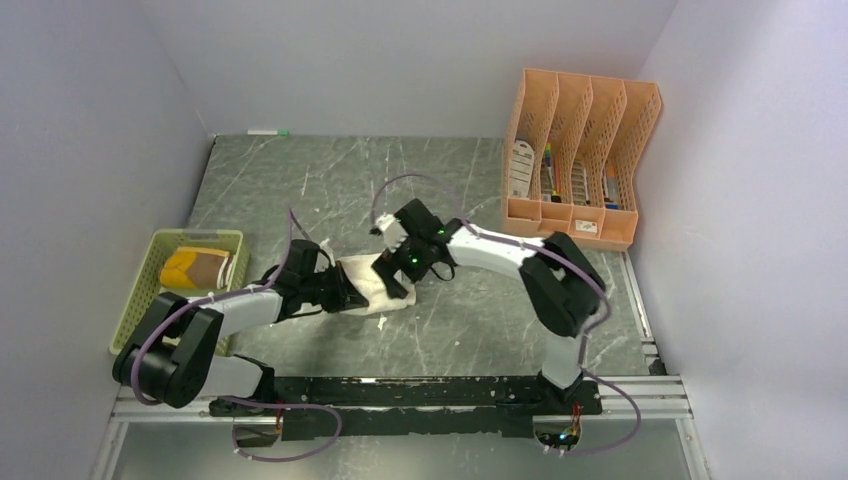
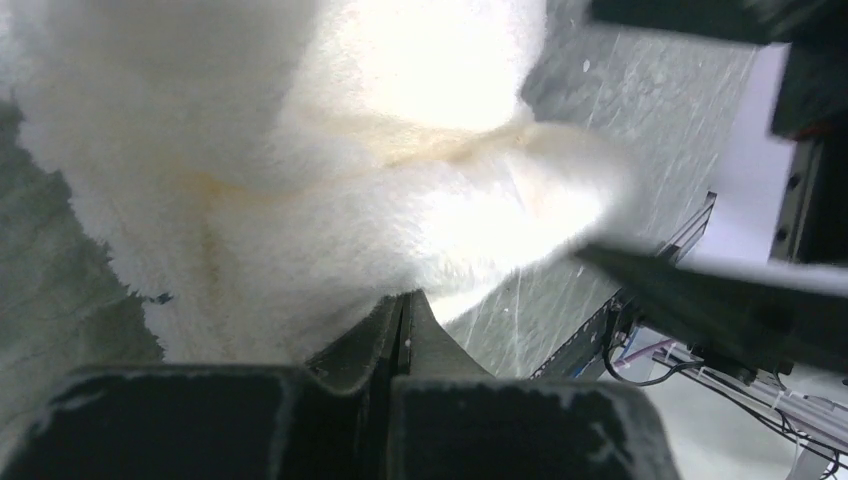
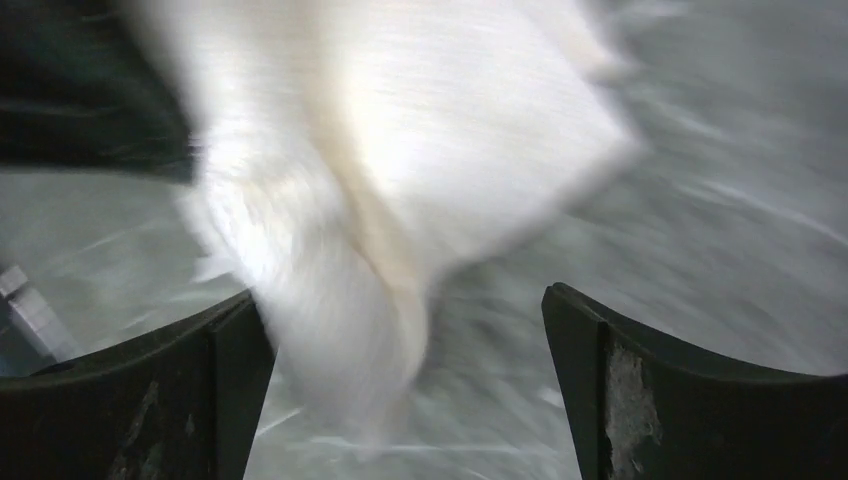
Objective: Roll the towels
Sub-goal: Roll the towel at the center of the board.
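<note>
The cream-white towel (image 1: 372,285) lies bunched and partly folded on the grey table, between my two grippers. My left gripper (image 1: 348,296) is at its left edge. In the left wrist view the jaws (image 2: 408,298) are pressed together, their tips touching the towel (image 2: 330,170) from below, with no cloth visible between them. My right gripper (image 1: 397,268) is over the towel's right part. In the blurred right wrist view it is open (image 3: 400,295), with a hanging fold of the towel (image 3: 380,200) between the fingers, near the left one. The brown towel with yellow edging (image 1: 197,267) lies in the basket.
A green mesh basket (image 1: 150,300) stands at the left. An orange file rack (image 1: 580,160) stands at the back right. A white marker (image 1: 267,131) lies by the back wall. A metal rail (image 1: 400,400) runs along the near edge.
</note>
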`<state>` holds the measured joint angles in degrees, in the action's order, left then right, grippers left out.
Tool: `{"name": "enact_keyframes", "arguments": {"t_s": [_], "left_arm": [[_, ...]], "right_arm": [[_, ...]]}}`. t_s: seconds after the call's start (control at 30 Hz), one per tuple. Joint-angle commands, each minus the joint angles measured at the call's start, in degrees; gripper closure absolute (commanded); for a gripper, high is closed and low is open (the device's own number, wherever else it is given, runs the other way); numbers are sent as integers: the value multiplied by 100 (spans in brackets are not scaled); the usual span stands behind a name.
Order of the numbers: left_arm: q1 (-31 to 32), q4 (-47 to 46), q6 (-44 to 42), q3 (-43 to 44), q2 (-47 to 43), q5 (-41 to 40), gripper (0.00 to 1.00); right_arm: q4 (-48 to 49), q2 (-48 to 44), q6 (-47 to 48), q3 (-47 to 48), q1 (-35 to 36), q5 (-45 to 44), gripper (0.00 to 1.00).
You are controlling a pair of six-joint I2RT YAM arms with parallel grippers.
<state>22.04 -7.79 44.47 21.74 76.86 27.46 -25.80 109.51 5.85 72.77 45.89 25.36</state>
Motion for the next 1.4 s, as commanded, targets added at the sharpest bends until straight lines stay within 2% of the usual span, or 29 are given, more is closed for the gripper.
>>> {"name": "enact_keyframes", "arguments": {"t_s": [0.0, 0.1, 0.23, 0.37, 0.47, 0.7, 0.87, 1.37], "left_arm": [[-96, 201, -233, -3, 74, -417, 93], [-175, 358, -316, 11, -38, -382, 93], [-318, 470, -413, 34, -97, -310, 93], [-454, 405, -486, 90, 56, -121, 93], [-526, 332, -514, 139, 186, 45, 93], [-659, 355, -649, 280, 287, 267, 93], [-725, 330, -676, 289, 320, 370, 93], [-883, 612, -799, 284, 49, 539, 93]], "right_arm": [[2009, -1172, -707, -1064, -221, -4554, 0], [3178, -2214, -304, -2089, -128, -5649, 0], [4324, -2860, 932, -3082, 591, -6227, 0], [6566, -2727, 3238, -4242, 2231, -7002, 0], [7169, -2202, 3853, -4503, 2903, -7148, 0], [6515, -1903, 3516, -4223, 3163, -6300, 0], [6513, -1540, 3727, -4040, 3172, -5837, 0], [6293, -476, 3727, -3544, 3087, -5260, 7]]}}
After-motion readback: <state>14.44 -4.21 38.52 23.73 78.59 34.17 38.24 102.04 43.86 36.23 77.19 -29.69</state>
